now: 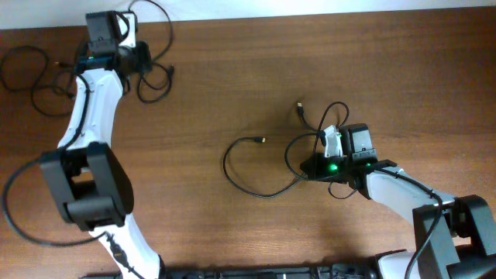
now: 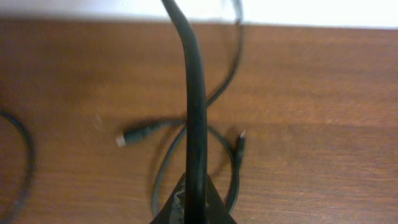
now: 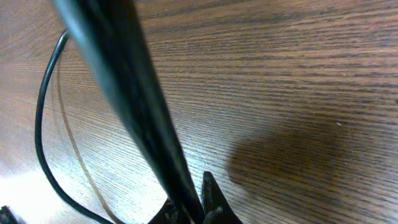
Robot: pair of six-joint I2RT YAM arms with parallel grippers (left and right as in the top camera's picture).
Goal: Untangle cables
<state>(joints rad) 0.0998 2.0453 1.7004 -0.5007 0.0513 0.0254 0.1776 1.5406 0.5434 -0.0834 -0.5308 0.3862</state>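
Brown wooden desk [image 1: 232,77]: by its far left corner, the left end effector [image 2: 194,204] pinches a cable [image 2: 198,112]; nearer the right edge, the right end effector [image 3: 198,208] clamps a second cable [image 3: 121,74].

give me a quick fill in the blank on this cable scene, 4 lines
1. The left gripper is shut on a black ____.
2. The right gripper is ____ (open/shut) on its cable.
3. The table is made of ____.
4. The loop at mid-table lies nearest the ____ gripper.
Missing words: cable; shut; wood; right
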